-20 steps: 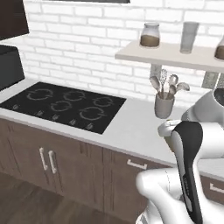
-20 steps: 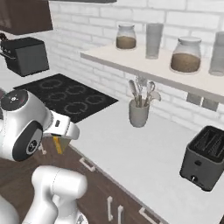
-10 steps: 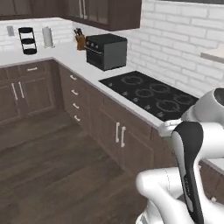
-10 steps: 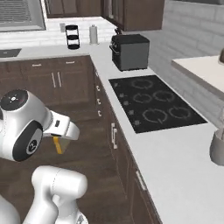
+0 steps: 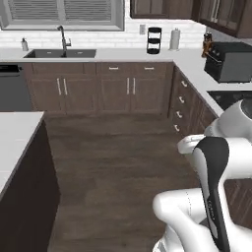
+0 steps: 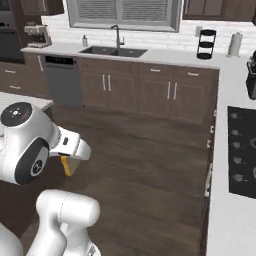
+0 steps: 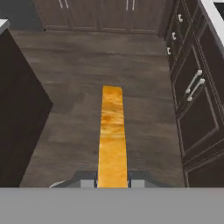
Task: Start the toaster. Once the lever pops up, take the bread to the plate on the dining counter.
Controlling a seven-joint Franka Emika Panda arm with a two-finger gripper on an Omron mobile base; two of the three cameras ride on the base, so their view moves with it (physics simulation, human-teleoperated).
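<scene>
It was a home kitchen: dark wood cabinets [image 5: 113, 91] ran under a pale worktop [image 5: 123, 54] across the top of the frame, with a sink [image 6: 113, 51] and tap below a window [image 6: 125, 12], a black hob [image 6: 242, 150] at the right edge, and a wood-plank floor [image 5: 118, 167].

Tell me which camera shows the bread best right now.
The hand view: the bread runs edge-on up the middle, clamped in the gripper above the wooden floor. The right base view gives a small yellow corner beneath the wrist.
</scene>
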